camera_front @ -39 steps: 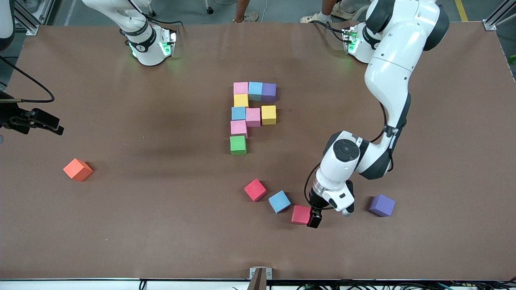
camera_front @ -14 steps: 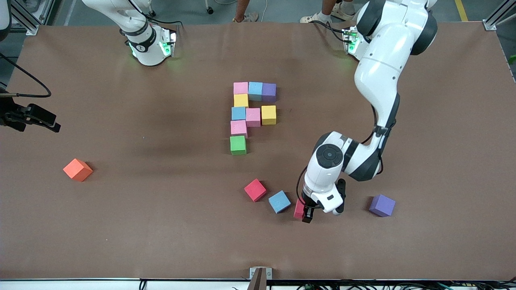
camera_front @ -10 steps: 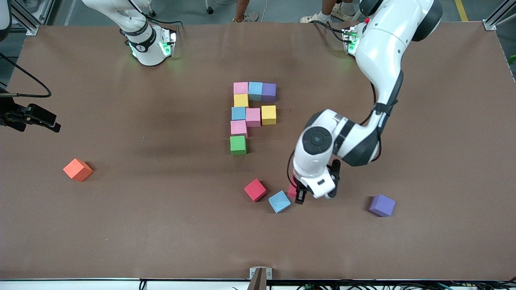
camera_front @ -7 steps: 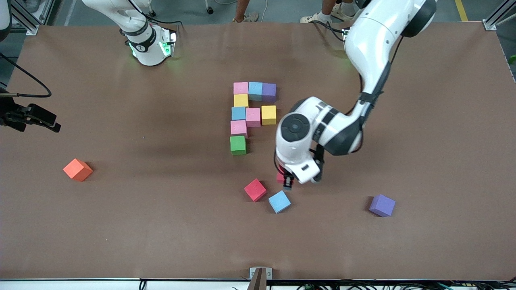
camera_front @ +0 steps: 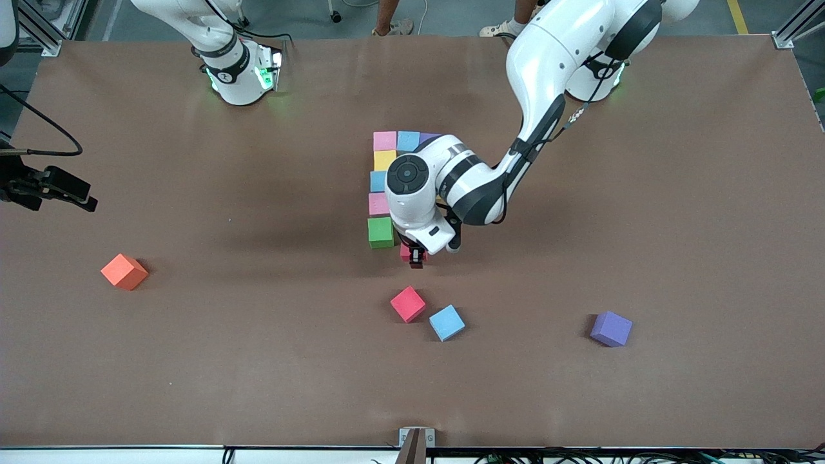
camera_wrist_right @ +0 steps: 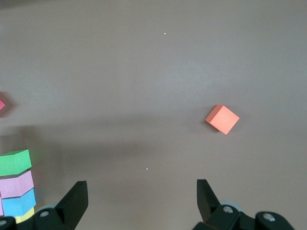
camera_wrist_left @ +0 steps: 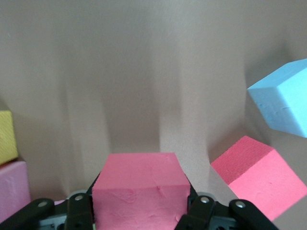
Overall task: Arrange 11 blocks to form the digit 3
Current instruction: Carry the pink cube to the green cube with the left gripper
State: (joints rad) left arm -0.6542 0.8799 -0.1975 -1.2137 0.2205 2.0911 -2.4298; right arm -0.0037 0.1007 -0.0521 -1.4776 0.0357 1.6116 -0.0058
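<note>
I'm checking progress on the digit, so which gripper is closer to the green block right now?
Left. The left gripper, shut on a pink block, is right beside the green block. The right gripper waits open over bare table toward the right arm's end, well away from it.

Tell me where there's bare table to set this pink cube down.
Bare table runs from the green cube toward the orange cube. Left gripper holds the pink cube beside green. Crowded: red cube, blue cube nearer the camera.

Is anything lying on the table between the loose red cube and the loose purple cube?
Yes: in the front view, a light blue cube lies between the red cube and the purple cube, close beside the red one; the remaining stretch shows bare table.
</note>
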